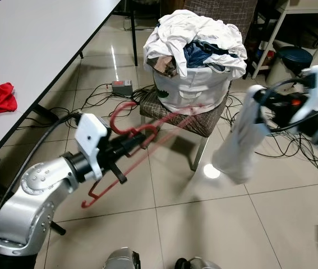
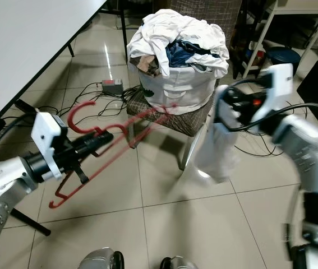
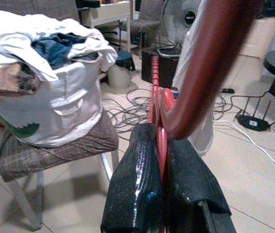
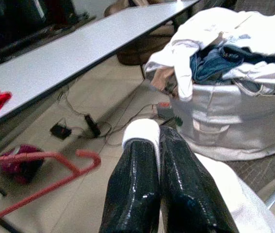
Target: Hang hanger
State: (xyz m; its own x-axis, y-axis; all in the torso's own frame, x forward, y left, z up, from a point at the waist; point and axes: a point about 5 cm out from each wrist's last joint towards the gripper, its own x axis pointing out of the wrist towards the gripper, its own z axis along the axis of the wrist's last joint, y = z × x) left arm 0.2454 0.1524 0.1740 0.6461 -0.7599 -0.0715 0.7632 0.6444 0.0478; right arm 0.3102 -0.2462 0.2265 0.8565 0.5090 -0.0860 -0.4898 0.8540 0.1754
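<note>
Clamping the red hanger [image 1: 126, 147], the left gripper [image 1: 129, 143] should hold level while the right gripper [image 4: 153, 145], pinching the white garment [image 1: 238, 147], threads it on.

This is a lived-in home room used for laundry. A full laundry bag [image 1: 195, 84] of mixed clothes sits on a checked chair [image 1: 203, 120] at 12 o'clock. A long white surface [image 1: 30, 50] runs along at 10 o'clock, cables [image 1: 100, 95] sprawl over the tiled floor [image 1: 203, 224], and a standing fan [image 3: 183, 19] stands behind.
</note>
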